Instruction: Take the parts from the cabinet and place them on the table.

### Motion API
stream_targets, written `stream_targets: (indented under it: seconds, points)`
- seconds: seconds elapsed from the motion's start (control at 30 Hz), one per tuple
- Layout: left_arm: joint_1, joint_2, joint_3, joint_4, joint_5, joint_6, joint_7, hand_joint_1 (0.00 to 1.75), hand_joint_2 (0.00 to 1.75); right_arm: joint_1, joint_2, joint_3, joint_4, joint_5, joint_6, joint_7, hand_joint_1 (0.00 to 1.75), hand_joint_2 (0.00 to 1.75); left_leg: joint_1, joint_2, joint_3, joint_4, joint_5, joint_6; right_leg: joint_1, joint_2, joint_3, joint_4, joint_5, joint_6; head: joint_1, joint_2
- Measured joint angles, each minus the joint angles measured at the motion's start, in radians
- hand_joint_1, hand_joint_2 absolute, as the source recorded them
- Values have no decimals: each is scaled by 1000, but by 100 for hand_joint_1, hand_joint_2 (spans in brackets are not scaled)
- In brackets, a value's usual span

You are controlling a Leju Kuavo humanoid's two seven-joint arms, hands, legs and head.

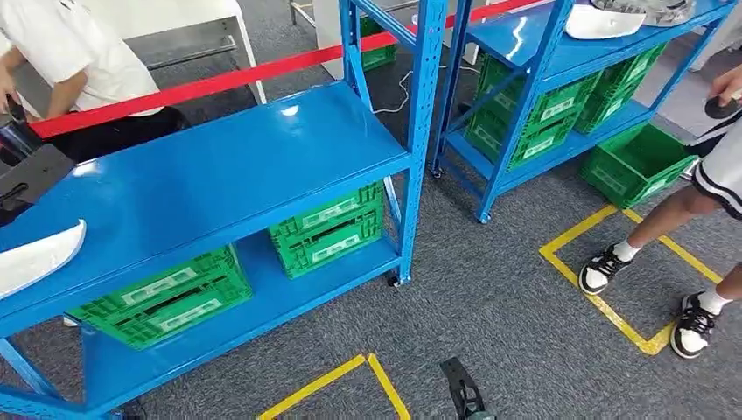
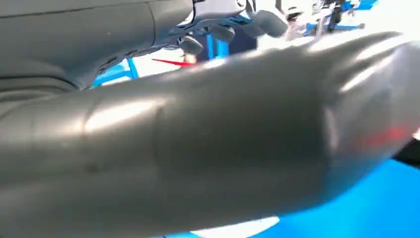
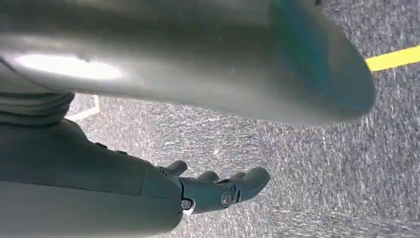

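White curved part [image 1: 35, 255] lies on the blue worktop [image 1: 219, 175] at the far left, long axis along the front edge. Left robot hand [image 1: 22, 162] is just beyond it; can't tell its grip. Right robot hand [image 3: 218, 188] hangs over carpet, fingers apart, empty.

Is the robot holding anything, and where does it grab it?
Right hand holds nothing. Left hand is beside the white part on the blue shelf; whether it grips it, or where, cannot be told.
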Motion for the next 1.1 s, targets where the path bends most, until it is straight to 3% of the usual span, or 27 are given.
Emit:
stream_targets:
  seconds: [0.03,0.07,0.13,0.2,0.23,0.27,0.33,0.37,0.4,0.43,0.5,0.53,0.6,0.67,0.87,0.93,1.1]
  points:
    - [4,1,-1,0,1,5,0,0,0,0,0,0,0,0,0,2,0,0,-2,-1,-1,0,-1,2,-1,-1,1,-3,1,-3,0,0]
    - [5,6,-4,2,2,8,0,0,0,0,0,0,0,0,0,2,0,0,-5,-4,-4,3,-4,8,-3,-1,4,-11,5,3,0,0]
    - [5,8,-6,3,4,11,0,0,0,0,1,0,0,0,-1,2,0,0,-11,-5,-4,7,-11,26,-9,-3,11,-24,4,28,0,0]
    - [5,8,-6,1,11,12,0,0,0,-3,0,-1,0,-1,-2,2,0,0,0,-3,7,-8,-6,39,-8,-5,13,-24,-3,40,2,0]
    - [3,5,-7,1,12,14,-1,0,0,-4,0,-2,0,-2,-3,2,0,0,0,-3,13,-11,-7,41,-8,-4,5,3,-16,41,2,0]
    - [1,5,-7,2,13,16,-2,0,0,-7,0,-3,0,-2,-3,2,0,0,0,-1,13,-11,-8,49,-6,-4,-29,71,-52,40,6,0]
    - [6,3,-8,3,14,18,-6,0,0,-6,0,-6,0,-2,-3,3,0,0,-4,0,13,-9,-11,53,-6,-4,-118,235,-118,39,7,0]
    - [10,2,-10,5,16,19,-8,0,0,-4,0,-7,0,-2,-3,3,0,0,-6,0,13,-8,-12,55,-5,-4,-149,289,-128,37,7,0]
    - [14,1,-11,5,17,19,-10,0,0,-4,0,-7,0,-2,-3,3,0,0,-8,0,13,-5,-13,56,-5,-4,-159,294,-114,35,7,0]
    - [14,1,-13,5,17,19,-12,0,0,-5,0,-8,0,-2,-3,3,0,0,-8,0,13,-1,-16,55,-3,-4,-144,248,-74,31,7,0]
    - [12,0,-13,5,17,19,-14,0,0,-6,-1,-9,0,-2,-3,3,0,0,-8,-2,13,10,-23,49,-2,-4,-65,73,19,23,7,0]
    - [11,0,-13,5,17,19,-15,0,0,-7,-1,-9,0,-2,-3,3,0,0,-8,-1,12,16,-28,43,-1,-4,-36,8,21,19,7,0]
    - [10,2,-13,4,17,19,-15,0,0,-7,0,-9,0,-2,-3,4,0,0,-14,-4,9,17,-30,32,3,-3,-31,5,23,16,6,0]
    - [10,2,-14,5,18,19,-16,0,0,-6,0,-9,0,-3,-3,3,0,0,-16,-4,9,18,-28,47,3,-2,-31,2,28,19,7,0]
    - [8,1,-15,5,18,19,-21,0,0,-7,0,-14,0,-3,-3,3,0,0,-16,-1,18,4,-24,36,3,3,-32,2,28,11,6,0]
    - [8,1,-15,5,18,19,-27,0,0,-7,0,-14,0,-2,-3,3,0,0,-16,-1,18,2,-23,28,3,2,-32,2,27,9,6,0]
    - [9,-1,-18,5,17,20,-31,0,0,-7,0,-15,0,-2,-3,3,0,0,-15,-1,18,1,-23,24,3,2,-32,2,27,9,6,0]
